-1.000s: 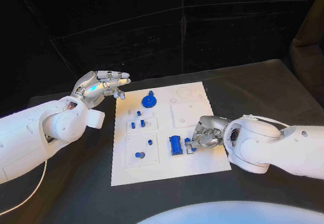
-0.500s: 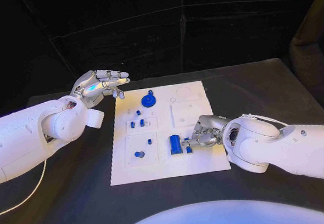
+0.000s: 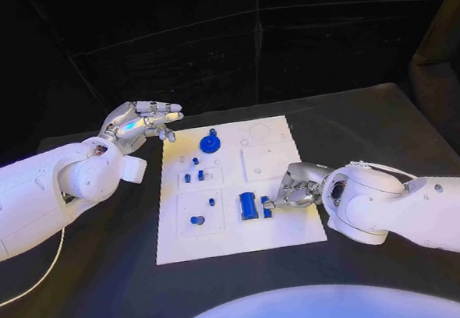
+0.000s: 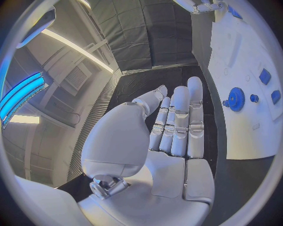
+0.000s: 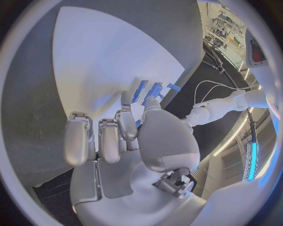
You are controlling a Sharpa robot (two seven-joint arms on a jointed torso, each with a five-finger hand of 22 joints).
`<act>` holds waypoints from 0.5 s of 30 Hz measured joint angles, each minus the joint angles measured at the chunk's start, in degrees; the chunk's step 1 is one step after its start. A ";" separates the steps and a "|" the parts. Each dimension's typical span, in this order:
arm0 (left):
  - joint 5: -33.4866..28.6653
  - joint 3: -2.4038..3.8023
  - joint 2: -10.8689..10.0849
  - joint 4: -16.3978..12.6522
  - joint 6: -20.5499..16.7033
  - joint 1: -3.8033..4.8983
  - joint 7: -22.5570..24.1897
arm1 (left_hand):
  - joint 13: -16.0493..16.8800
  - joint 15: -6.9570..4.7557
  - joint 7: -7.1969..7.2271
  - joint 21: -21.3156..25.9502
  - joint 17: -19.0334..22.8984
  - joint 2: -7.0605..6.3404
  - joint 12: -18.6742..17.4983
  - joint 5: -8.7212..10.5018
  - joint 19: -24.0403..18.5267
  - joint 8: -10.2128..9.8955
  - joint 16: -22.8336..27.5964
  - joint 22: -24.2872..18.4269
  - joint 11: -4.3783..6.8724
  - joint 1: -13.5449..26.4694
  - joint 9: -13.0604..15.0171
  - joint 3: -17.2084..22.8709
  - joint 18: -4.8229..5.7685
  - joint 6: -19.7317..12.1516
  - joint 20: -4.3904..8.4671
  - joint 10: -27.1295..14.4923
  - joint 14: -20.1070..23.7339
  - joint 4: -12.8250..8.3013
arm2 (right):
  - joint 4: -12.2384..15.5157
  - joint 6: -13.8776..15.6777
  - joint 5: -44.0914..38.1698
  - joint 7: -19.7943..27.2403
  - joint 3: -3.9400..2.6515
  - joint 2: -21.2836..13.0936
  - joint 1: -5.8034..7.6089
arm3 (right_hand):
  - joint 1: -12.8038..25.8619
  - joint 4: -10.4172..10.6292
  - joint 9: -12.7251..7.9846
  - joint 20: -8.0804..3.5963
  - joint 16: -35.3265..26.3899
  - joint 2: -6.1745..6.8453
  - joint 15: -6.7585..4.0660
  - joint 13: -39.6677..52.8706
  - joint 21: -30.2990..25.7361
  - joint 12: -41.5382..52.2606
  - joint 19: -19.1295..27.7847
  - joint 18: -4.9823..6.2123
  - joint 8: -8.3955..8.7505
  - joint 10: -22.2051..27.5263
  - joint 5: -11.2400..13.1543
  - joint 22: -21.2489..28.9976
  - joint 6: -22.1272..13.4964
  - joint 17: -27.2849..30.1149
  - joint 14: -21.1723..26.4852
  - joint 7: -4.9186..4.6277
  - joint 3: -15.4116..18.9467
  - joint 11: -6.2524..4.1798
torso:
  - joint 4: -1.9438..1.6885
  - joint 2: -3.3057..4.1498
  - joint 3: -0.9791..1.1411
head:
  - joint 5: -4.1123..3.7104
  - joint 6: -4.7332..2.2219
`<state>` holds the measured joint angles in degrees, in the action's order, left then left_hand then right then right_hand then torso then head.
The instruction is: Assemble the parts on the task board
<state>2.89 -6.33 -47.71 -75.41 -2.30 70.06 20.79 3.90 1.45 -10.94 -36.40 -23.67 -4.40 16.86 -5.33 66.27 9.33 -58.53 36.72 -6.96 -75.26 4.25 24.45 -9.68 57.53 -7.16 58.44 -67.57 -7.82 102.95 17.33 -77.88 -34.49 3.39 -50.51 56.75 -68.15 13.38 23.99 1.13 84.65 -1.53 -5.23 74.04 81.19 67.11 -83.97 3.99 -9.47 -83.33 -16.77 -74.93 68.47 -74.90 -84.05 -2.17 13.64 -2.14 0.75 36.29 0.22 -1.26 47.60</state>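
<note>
RIGHT: we find the right hand shifted slightly toward 5 o'clock on the task board, fingers curled at a small blue part; grip: cannot tell | LEFT: left hand unchanged at 10 o'clock, fingers loosely spread, holding nothing | STATUS: seating likely under way

I see the task board, a white rectangular plate, lying flat in the middle of the counter with its long side running away from me. At its far end a blue gear sits on the board with a small knob on top. Nearer, two small blue pegs stand side by side in a square recess. A round blue part sits in the near-left recess, with a small blue pin just beyond it. A blue rectangular block stands beside them, and a smaller blue piece is just to its right.
</note>
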 measured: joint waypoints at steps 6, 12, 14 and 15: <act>0.00 0.00 0.06 0.09 0.01 0.00 -0.04 | 0.00 0.00 0.00 0.00 0.00 0.00 0.00 0.00 0.00 0.00 0.00 0.00 0.00 0.00 0.00 0.00 0.00 0.00 0.00 0.00 0.00 0.00 | -0.11 0.59 0.52 1.36 0.00 -0.80 0.00 | -1.84 -1.06 -0.36 0.00 -0.56 0.28 0.00 -1.68 -0.62 -3.21 0.00 -0.01 1.28 0.97 0.98 1.39 -2.84 -0.01 0.00 -1.06 0.33 0.96 | -0.01 -0.03 -0.03 | -0.04 -0.22; 0.00 0.00 0.24 0.46 0.01 -0.01 0.01 | -0.04 0.33 -0.20 1.15 0.82 0.00 0.00 0.00 -1.70 0.46 1.31 -0.43 -0.03 0.00 0.01 -0.24 0.01 -0.20 0.01 -0.45 1.77 0.24 | -2.86 2.88 9.76 7.39 0.02 -2.80 1.05 | -2.59 -0.97 -1.63 0.86 -1.99 1.04 1.06 -6.31 -2.59 -10.44 0.86 -0.01 3.52 4.41 0.98 4.40 -6.82 -0.04 0.01 -2.85 1.36 2.44 | -0.01 -0.29 -0.05 | -0.10 -0.87; 0.00 0.00 0.36 0.80 0.01 -0.03 0.07 | -0.22 0.68 -0.20 3.70 2.98 0.00 0.00 0.00 -5.27 0.46 5.53 -1.67 0.00 0.00 -0.08 -0.24 0.02 -0.21 -0.25 -0.63 4.98 0.24 | -4.49 3.44 14.80 11.12 0.03 -3.17 2.03 | -4.97 -2.22 -2.03 1.15 -3.59 0.30 1.26 -8.93 -4.42 -14.35 2.05 0.00 3.87 6.23 0.98 7.06 -7.47 0.44 0.01 -3.20 0.90 2.68 | 0.07 -0.51 -0.09 | -0.01 -1.26; 0.00 -0.02 0.46 1.04 0.01 -0.05 0.10 | -0.28 0.90 -0.20 5.51 4.46 0.15 0.00 0.00 -7.62 0.46 8.56 -2.60 -0.02 0.15 -0.11 -0.24 0.02 -0.20 -0.52 -0.65 7.02 0.24 | -5.41 3.68 17.69 13.47 0.02 -3.21 2.57 | -6.67 -3.19 -2.21 1.23 -4.26 -0.30 1.25 -10.05 -5.10 -15.95 2.53 -0.01 3.87 7.10 0.98 8.00 -7.51 1.22 0.01 -3.24 0.26 2.76 | 0.13 -0.64 -0.10 | 0.00 -1.44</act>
<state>2.89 -6.35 -47.25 -74.36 -2.30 70.01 20.89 3.62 2.34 -11.14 -30.89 -19.22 -4.26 16.86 -5.33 58.65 9.79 -49.98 34.12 -6.97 -75.11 4.14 24.21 -9.65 57.32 -7.68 57.80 -60.55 -7.58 97.54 21.01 -60.19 -21.02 3.42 -53.72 59.32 -74.83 10.19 21.78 2.36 80.39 -1.83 -3.98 63.98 76.09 51.16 -81.43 3.98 -5.60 -76.23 -15.80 -66.92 60.96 -73.68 -84.03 -5.41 13.90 0.61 0.88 35.66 0.12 -1.26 46.16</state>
